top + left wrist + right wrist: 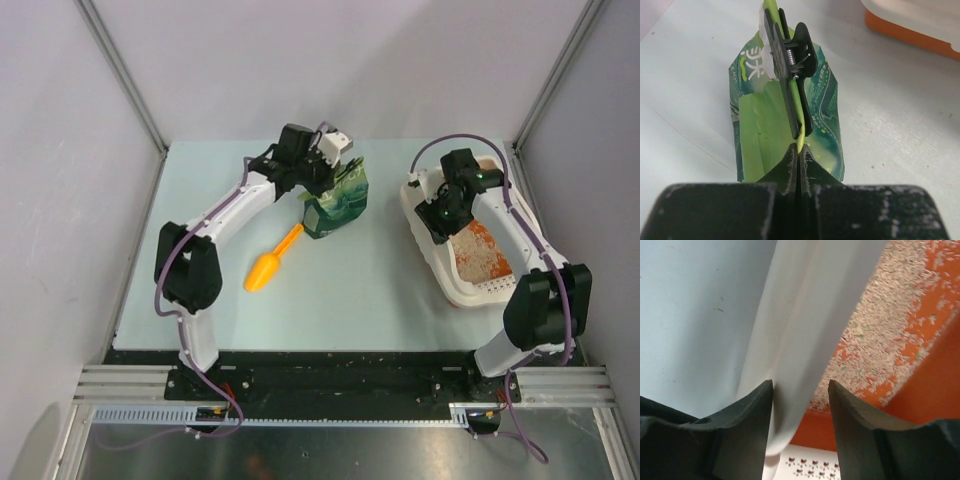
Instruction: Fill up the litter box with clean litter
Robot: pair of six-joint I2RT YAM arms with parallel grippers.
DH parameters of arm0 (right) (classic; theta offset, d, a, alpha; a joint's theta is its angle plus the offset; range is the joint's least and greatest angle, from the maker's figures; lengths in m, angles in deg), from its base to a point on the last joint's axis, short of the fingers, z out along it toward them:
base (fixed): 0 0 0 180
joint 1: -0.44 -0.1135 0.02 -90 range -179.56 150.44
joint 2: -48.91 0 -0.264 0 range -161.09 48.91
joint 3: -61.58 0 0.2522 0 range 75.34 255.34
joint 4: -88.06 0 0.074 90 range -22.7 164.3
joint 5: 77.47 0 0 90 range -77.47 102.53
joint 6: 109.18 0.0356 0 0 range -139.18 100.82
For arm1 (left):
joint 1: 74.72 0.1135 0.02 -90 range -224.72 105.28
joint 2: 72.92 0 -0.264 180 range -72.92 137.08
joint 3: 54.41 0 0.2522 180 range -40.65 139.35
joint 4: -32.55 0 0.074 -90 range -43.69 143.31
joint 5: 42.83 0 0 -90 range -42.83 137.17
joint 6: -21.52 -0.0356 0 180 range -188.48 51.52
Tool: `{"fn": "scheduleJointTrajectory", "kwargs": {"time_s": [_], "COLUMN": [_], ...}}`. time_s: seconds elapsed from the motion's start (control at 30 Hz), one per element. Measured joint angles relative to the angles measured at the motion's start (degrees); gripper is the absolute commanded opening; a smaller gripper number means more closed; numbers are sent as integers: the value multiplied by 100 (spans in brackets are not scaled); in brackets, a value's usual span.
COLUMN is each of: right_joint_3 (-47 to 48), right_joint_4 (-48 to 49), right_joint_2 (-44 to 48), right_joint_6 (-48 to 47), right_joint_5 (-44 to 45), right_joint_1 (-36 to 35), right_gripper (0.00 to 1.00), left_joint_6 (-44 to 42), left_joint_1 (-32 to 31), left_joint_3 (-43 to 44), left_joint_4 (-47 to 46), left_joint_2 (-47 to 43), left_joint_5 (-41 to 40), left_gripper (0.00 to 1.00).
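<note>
The litter box (430,255), a white tray with an orange inside, lies at the right of the table. A thin layer of pale clean litter (487,256) partly covers its floor (900,315). My right gripper (440,213) is open and straddles the box's left rim (805,315). One finger is outside against the rim and the other is inside, apart from it, around my right gripper (801,385). My left gripper (333,172) is shut on the top edge of the green bag (340,203), as the left wrist view shows at my left gripper (799,150).
A black binder clip (792,65) pinches the green bag's (760,125) folded top just beyond my fingers. An orange scoop (272,263) lies on the table left of the bag. Grey enclosure walls (60,150) stand close on three sides.
</note>
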Motion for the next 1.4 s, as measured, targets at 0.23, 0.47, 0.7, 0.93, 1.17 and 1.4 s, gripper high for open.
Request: {"fn": "scheduleJointTrajectory", "kwargs": {"time_s": [0.23, 0.47, 0.7, 0.93, 1.17, 1.4], "right_joint_3": [426, 872, 1937, 1338, 439, 369], "right_joint_4": [-66, 92, -39, 632, 1182, 1805], "right_joint_2": [-640, -960, -1014, 133, 914, 632], "right_joint_6": [-243, -542, -466, -533, -894, -1025], "right_joint_5": [-142, 168, -127, -1764, -2789, -2691], "right_joint_1": [243, 354, 262, 92, -223, -791], "right_gripper": [49, 99, 100, 100, 96, 98], "left_joint_6": [-245, -546, -804, -1322, -1720, -1810], "left_joint_1": [0, 2, 4, 4, -15, -107], "left_joint_3": [-190, -485, -787, -1001, -1290, -1233], "left_joint_4": [398, 798, 1176, 1276, 1187, 977], "left_joint_2": [-280, -645, -975, -1091, -1515, -1550], "left_joint_5": [334, 798, 1508, 2151, 2234, 1932], "left_gripper": [0, 0, 0, 0, 57, 54]}}
